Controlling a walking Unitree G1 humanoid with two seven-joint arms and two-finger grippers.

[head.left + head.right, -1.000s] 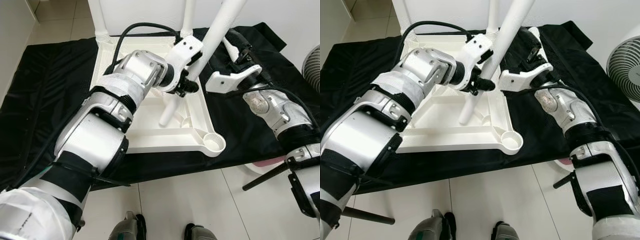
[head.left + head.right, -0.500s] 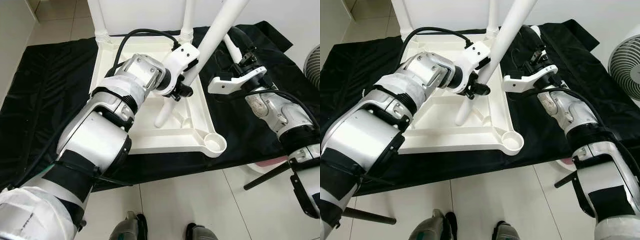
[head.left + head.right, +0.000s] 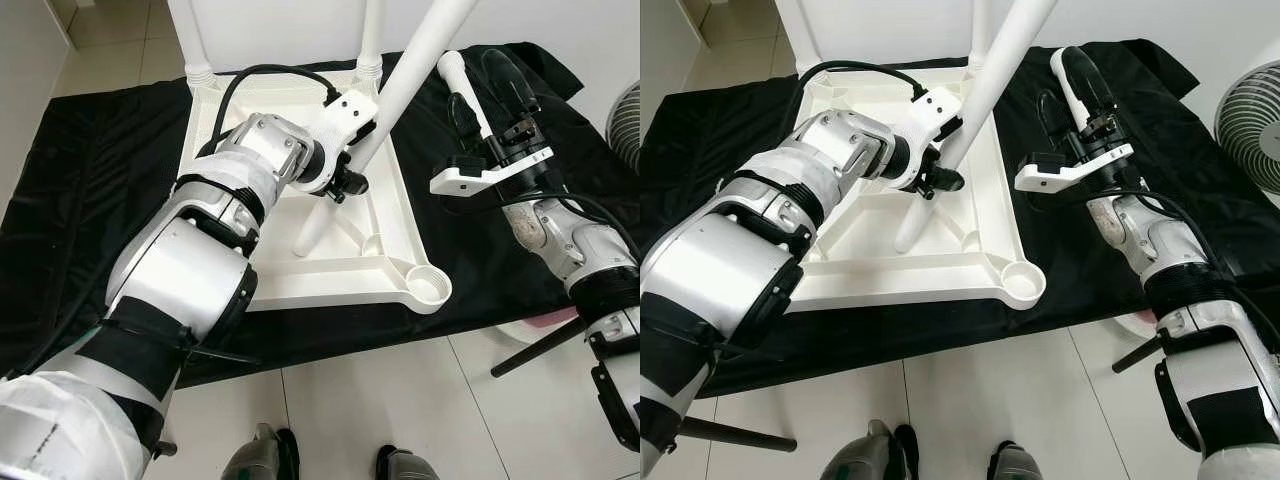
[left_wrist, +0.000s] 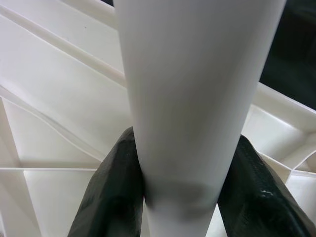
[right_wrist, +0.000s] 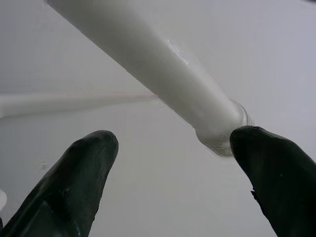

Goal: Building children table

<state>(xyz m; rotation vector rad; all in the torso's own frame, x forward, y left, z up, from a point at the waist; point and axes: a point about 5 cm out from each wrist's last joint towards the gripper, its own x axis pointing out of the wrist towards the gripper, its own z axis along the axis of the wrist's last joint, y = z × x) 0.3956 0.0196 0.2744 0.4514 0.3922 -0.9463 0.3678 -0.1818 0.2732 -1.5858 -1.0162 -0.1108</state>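
My left pincer [image 3: 345,180] stays clenched on the white leg [image 3: 385,100], now leaning over the upturned table [image 3: 290,285]. My right pincer [image 3: 495,150], open, has turned a little.

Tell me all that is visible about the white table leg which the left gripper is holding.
The table leg is a smooth, round white tube, plastic by its look. It leans steeply, its lower end resting inside the upturned white tabletop, its upper part running out of the picture's top. The left gripper is shut on its lower part; the wrist view shows a black finger pressed against each side.
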